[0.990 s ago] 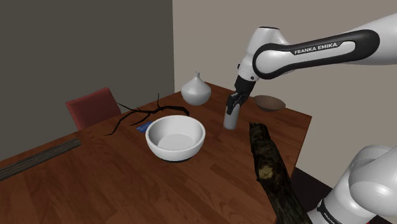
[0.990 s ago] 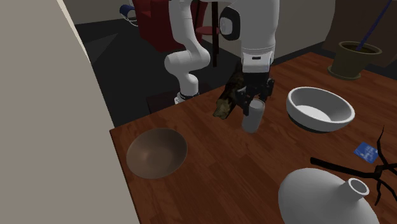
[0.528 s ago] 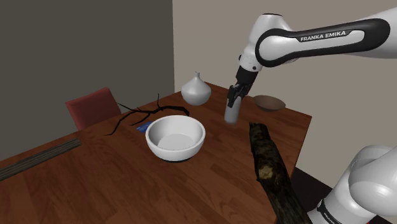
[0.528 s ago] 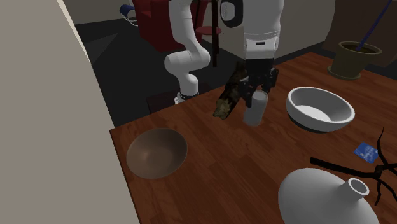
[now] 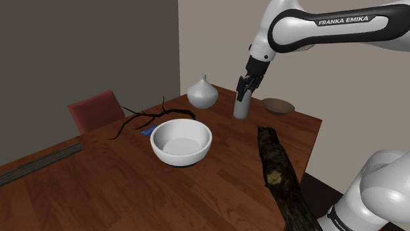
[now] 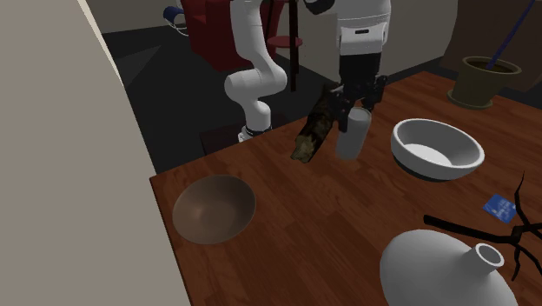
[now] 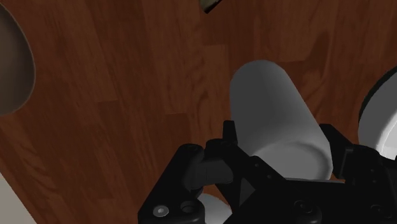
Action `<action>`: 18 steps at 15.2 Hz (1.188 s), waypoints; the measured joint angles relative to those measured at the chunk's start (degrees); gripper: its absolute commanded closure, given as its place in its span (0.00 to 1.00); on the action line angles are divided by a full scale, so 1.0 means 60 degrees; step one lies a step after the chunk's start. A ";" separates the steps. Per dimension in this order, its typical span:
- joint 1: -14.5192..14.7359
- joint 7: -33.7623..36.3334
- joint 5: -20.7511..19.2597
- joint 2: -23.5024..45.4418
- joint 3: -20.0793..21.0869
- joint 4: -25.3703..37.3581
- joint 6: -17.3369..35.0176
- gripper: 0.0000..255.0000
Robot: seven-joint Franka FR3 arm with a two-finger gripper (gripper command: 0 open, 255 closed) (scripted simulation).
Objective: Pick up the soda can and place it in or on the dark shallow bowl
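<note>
in the shoulder view, from its left, a red chair [image 5: 95,108] stands at the far edge of the wooden table [image 5: 98,187]. next a bare dark twig [image 5: 141,119] lies on the wood with a small blue card [image 5: 146,132] just beside it. a large white bowl [image 5: 182,141] sits near the middle, and a pale round vase [image 5: 202,93] stands behind it.

right of the vase the black gripper [image 5: 243,92] points down with the soda can [image 5: 241,109], drawn plain light grey, clasped upright between its fingers. the fingers grip the can's upper part, and the rest of the can hangs below them, clear of the table. the dark shallow bowl [image 5: 278,105] lies further right near the table's far corner, apart from the can. a rough dark log [image 5: 282,177] lies along the table's near right edge.

in the second exterior view the dark shallow bowl [image 6: 214,209] is at the left. the log [image 6: 313,135], the gripper [image 6: 354,111] with the can [image 6: 351,139], and the white bowl [image 6: 436,149] follow to the right.

in the wrist view the fingers [image 7: 213,164] press on both sides of the can [image 7: 277,121], which juts out beyond them over bare wood. the dark bowl's rim [image 7: 13,60] is on one side of the can and the white bowl [image 7: 382,114] is on the other.
</note>
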 measured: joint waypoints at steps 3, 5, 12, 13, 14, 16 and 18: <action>-0.0008 0.0016 -0.0016 0.0029 -0.0015 0.0404 -0.0376 1.00; -0.0044 -0.0068 -0.0033 0.0042 -0.0092 0.0612 -0.0578 1.00; -0.0550 -0.1567 -0.0196 -0.0034 -0.1202 0.0798 -0.0970 1.00; -0.0624 -0.1799 -0.0219 -0.0002 -0.1370 0.0834 -0.0989 1.00; -0.0691 -0.2021 -0.0239 0.0108 -0.1532 0.0965 -0.1029 1.00; -0.0830 -0.2454 -0.0275 0.0249 -0.1850 0.1218 -0.1180 1.00; -0.0984 -0.2940 -0.0308 0.0382 -0.2201 0.1417 -0.1286 1.00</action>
